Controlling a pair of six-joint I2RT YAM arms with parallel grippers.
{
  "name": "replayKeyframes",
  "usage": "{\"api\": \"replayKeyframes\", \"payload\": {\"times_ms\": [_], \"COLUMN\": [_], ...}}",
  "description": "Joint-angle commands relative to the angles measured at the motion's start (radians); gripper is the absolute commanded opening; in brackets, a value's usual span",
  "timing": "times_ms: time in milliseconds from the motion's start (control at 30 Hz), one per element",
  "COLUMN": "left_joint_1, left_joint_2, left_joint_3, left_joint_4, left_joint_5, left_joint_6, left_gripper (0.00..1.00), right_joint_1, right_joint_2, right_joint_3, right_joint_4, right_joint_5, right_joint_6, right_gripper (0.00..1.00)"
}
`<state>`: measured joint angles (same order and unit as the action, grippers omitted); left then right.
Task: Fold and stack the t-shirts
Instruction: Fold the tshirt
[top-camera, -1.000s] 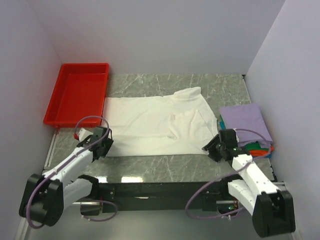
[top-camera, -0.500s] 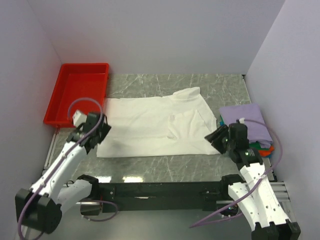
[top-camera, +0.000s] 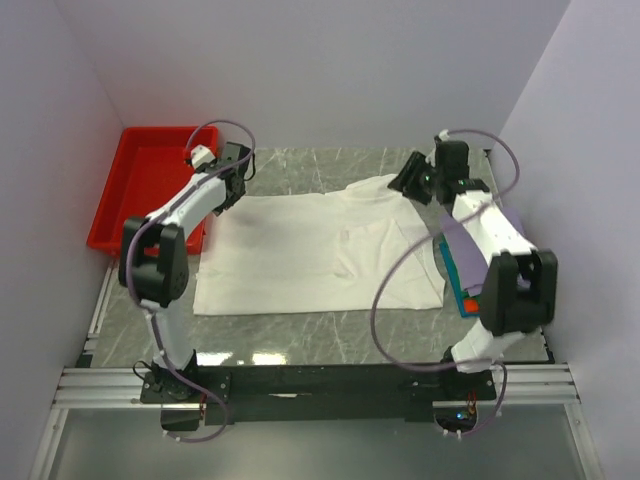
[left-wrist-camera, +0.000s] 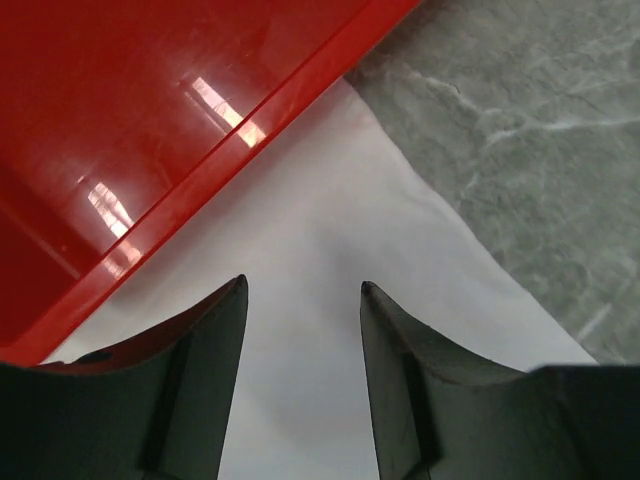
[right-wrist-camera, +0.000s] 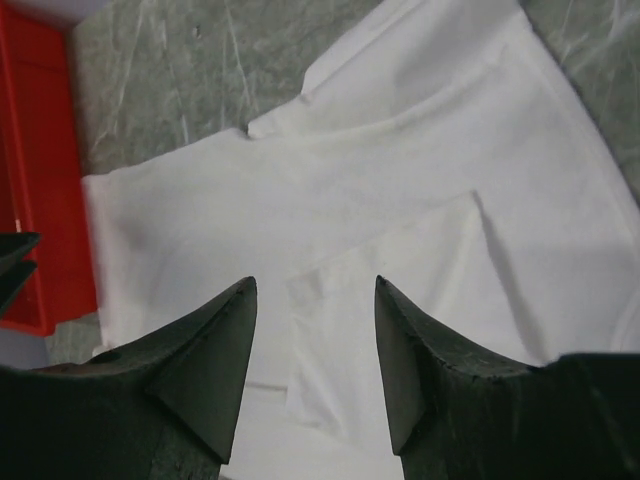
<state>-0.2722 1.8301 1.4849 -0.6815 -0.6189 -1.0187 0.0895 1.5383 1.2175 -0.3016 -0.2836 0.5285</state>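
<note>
Top external view: a white shirt (top-camera: 300, 250) lies flat on the counter (top-camera: 330, 325), with folded shirts (top-camera: 455, 265) at its right. Farther back, the left gripper (left-wrist-camera: 302, 285) hangs spread and empty over its corner by the red tray (top-camera: 150, 200). The right gripper (right-wrist-camera: 315, 280), likewise spread, hangs over its far right edge.

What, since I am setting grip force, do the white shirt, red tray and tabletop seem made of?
White shirt: soft matte cloth; it lies in wrinkles and folds. Red tray: likely rigid plastic, glossy; sharp light reflections on its surface. Tabletop: grey marble look with pale veins, faintly shiny; stone or printed laminate, I cannot tell.
</note>
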Motion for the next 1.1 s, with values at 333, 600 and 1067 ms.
{"api": "replayKeyframes", "payload": {"times_ms": [333,600,1067], "left_joint_1": [0.097,0.11,0.111], "left_joint_2": [0.333,0.38,0.411], "left_joint_3": [0.31,0.318,0.334], "left_joint_4": [-0.007,0.013,0.008], "left_joint_5": [0.007,0.022,0.027], "left_joint_6": [0.15,0.147,0.135], "left_gripper": [0.53,0.53,0.53], "right_joint_1": [-0.116,-0.137,-0.129], "right_joint_2": [0.699,0.902,0.916], "right_joint_3": [0.787,0.995,0.907], "right_joint_4": [-0.157,-0.202,-0.105], "right_joint_5": [-0.025,-0.069,-0.203], "right_joint_6": [-0.119,-0.084,-0.001], "right_gripper": [0.59,0.6,0.51]}}
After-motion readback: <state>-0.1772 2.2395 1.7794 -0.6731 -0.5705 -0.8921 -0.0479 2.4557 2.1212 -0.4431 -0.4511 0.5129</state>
